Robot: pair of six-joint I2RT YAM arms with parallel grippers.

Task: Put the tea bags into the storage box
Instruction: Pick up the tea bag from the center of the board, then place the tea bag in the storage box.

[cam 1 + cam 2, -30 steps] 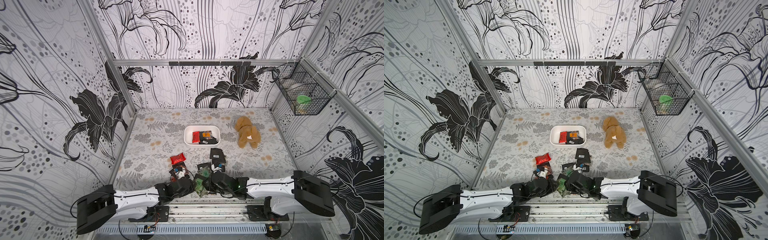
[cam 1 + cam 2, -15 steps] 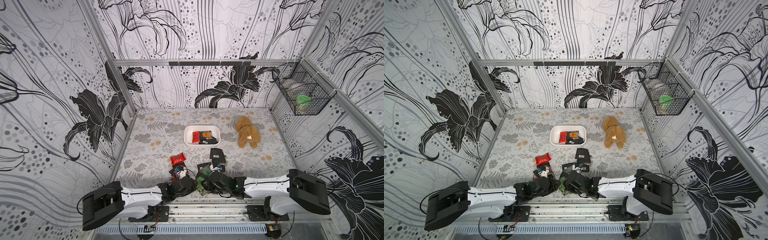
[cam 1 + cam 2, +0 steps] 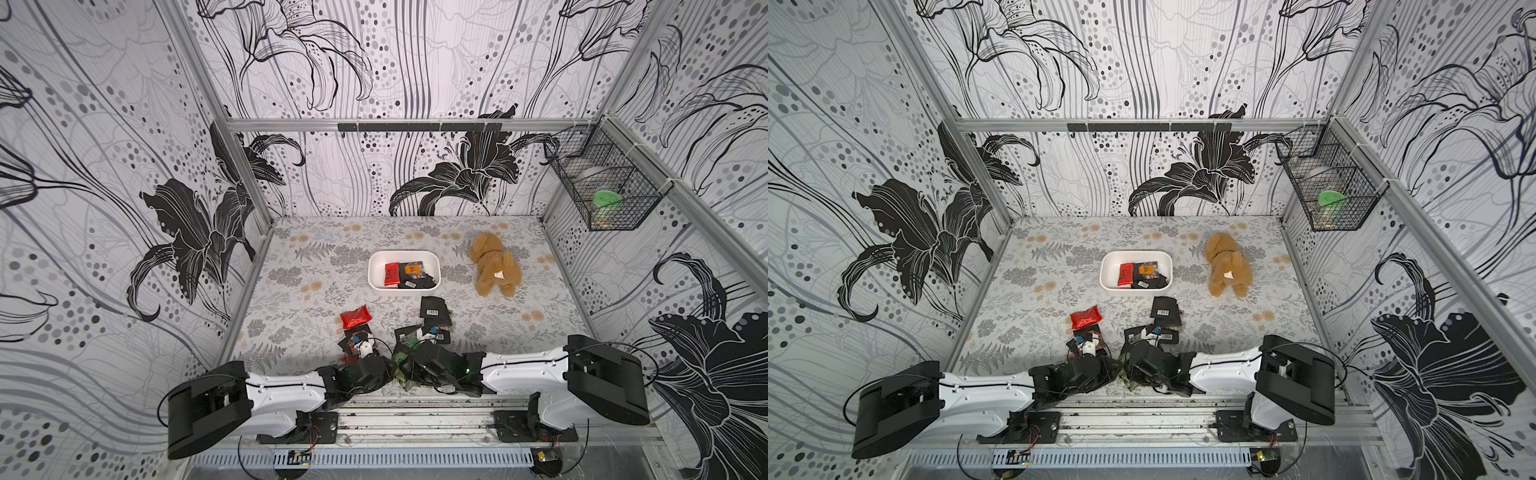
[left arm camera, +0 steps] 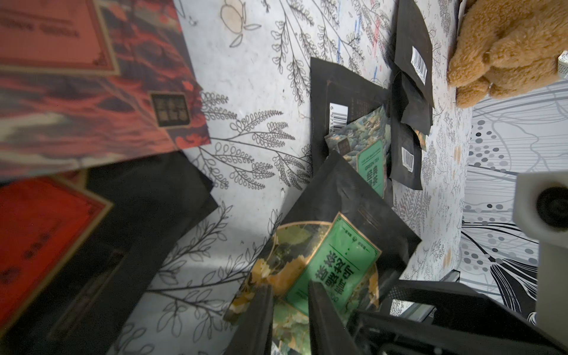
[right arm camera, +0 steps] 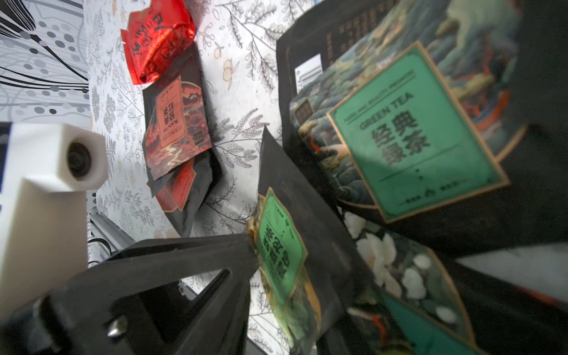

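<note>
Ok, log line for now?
left gripper: fingers at green-label tea bag, grip unclear | right gripper: at same bag, unclear | storage box: partly filled | loose tea bags: several

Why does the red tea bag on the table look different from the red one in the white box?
The loose red tea bag is puffy, crinkly and shiny; the boxed red tea bag looks flat and smooth. The loose one lies on the flowery mat, nearer the robot; the boxed one is already inside the white box, beside black tea bags. Both are red tea bags, and nothing grips either.
</note>
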